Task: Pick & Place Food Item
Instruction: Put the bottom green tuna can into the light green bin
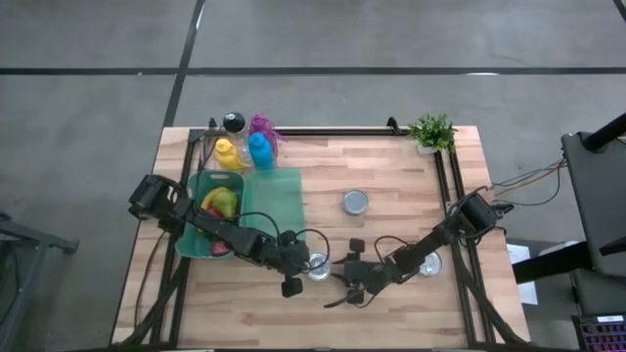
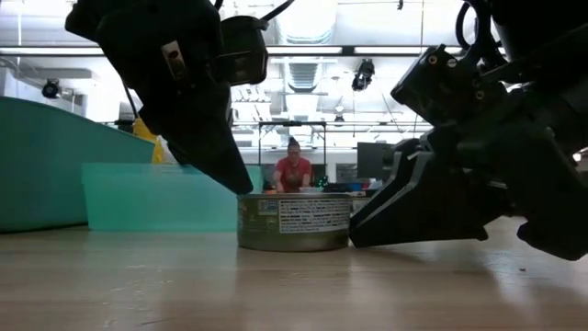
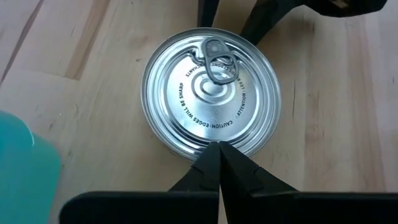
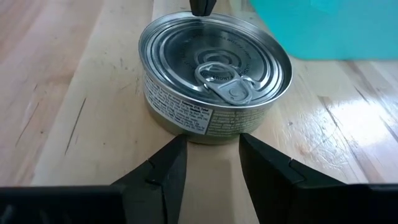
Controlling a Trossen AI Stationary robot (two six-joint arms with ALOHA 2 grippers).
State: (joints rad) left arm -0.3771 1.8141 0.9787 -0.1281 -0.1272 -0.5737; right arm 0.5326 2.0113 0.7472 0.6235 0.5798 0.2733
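Note:
A flat silver can (image 1: 318, 266) with a pull-tab lid (image 3: 211, 93) and a printed label (image 4: 180, 115) stands upright on the wooden table, between my two grippers. My left gripper (image 3: 219, 152) is shut, and its tip is at the can's rim on the side toward the teal bin. My right gripper (image 4: 211, 146) comes from the opposite side, slanting low. Its fingers stand a narrow gap apart at the foot of the can's wall, with nothing between them. My left gripper's shut tip meets the can's top rim (image 3: 214, 142), coming down at a slant from the table's left; the can stays flat on the table. My right gripper's two fingertips (image 4: 177, 146) lie against the bottom of the can's side wall (image 4: 205, 134), nearly level, from the table's right.
A teal bin (image 1: 188, 220) holding fruit and a second teal bin (image 1: 276, 200) lie to the left behind the can. A second can (image 1: 356, 202) and a third (image 1: 430, 262) stand on the right half. Bottles (image 1: 246, 147) and a plant (image 1: 431, 130) line the far edge. A person (image 2: 292, 170) stands in the room.

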